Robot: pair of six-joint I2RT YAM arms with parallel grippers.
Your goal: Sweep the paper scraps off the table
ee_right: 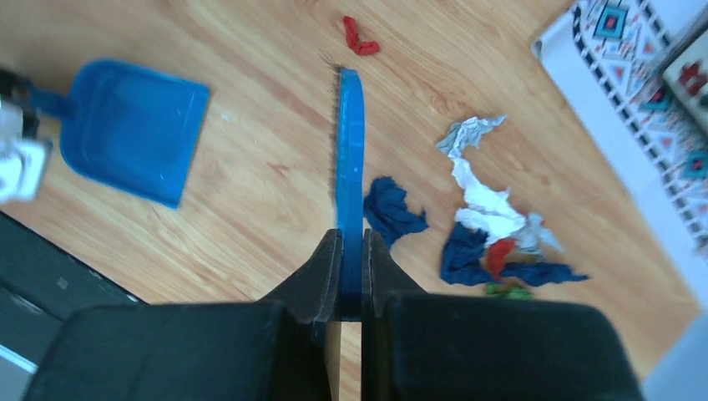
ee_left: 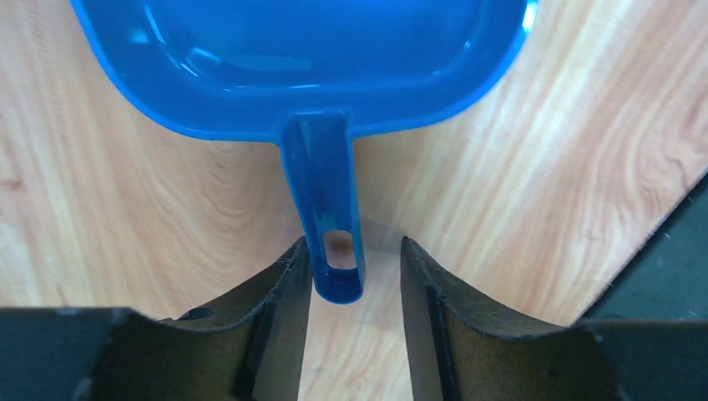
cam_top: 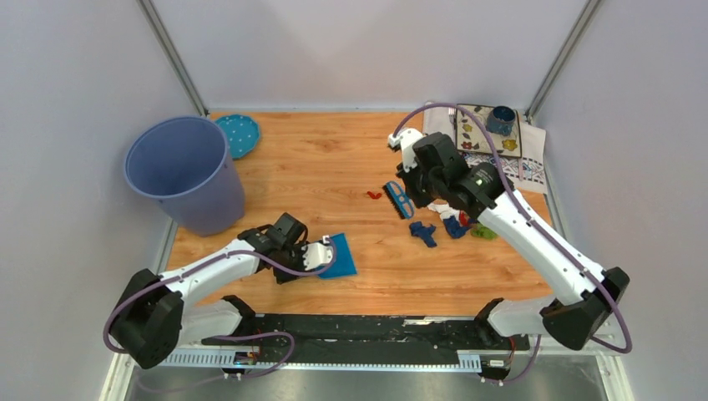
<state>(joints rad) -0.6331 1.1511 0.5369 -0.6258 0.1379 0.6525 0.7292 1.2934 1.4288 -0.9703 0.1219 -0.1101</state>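
Scraps [ee_right: 493, 225]: white, dark blue, red and green, bunched on the worktop [cam_top: 334, 167] right of centre. One dark blue bit just beside the brush, one red bit [ee_right: 359, 38] apart, past the brush's far end. Right hand [ee_right: 351, 251]: clamps tight on the blue brush [ee_right: 349, 167], seen edge-on, between pile and dustpan. Left hand [ee_left: 355, 255]: fingers parted, straddles the handle tip of the dustpan [ee_left: 309, 50] without pinching it. Pan flat on the wood, well apart from the scraps. Bin [cam_top: 184, 171] at far left, patterned cloth [cam_top: 526, 159] in the far right corner.
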